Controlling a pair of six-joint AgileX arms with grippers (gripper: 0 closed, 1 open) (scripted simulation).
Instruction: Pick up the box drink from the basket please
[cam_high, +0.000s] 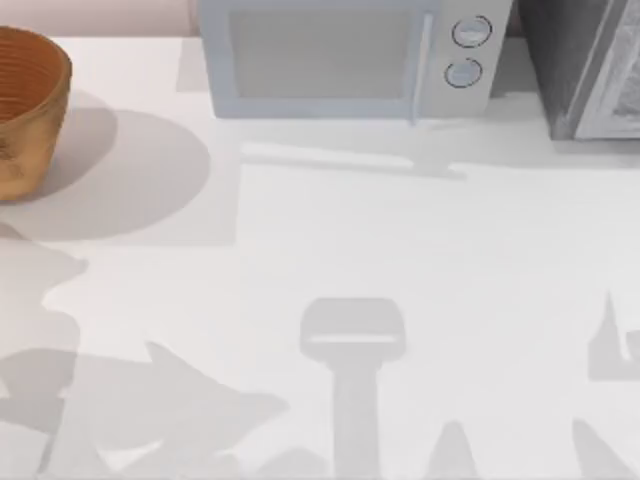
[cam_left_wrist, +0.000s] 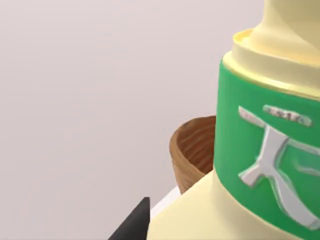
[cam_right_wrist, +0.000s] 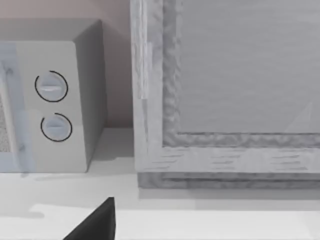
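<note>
table (cam_high: 400, 250) first: the pale microwave (cam_high: 340, 55) sits mid far edge, a grey cabinet (cam_high: 590, 70) at the far right corner and the woven basket (cam_high: 25, 110) at the far left corner. the box drink (cam_left_wrist: 270, 150) is right up against our left wrist camera, with the basket beyond it, so it looks to be out of the basket and up by the left gripper (cam_left_wrist: 134, 225). we can't tell if that gripper is actually clamped on it. the cream body has a green band with a white stylised glyph we can't read. the right gripper (cam_right_wrist: 95, 222) hangs near the cabinet, well away from the drink, and we can't tell its state either.
</note>
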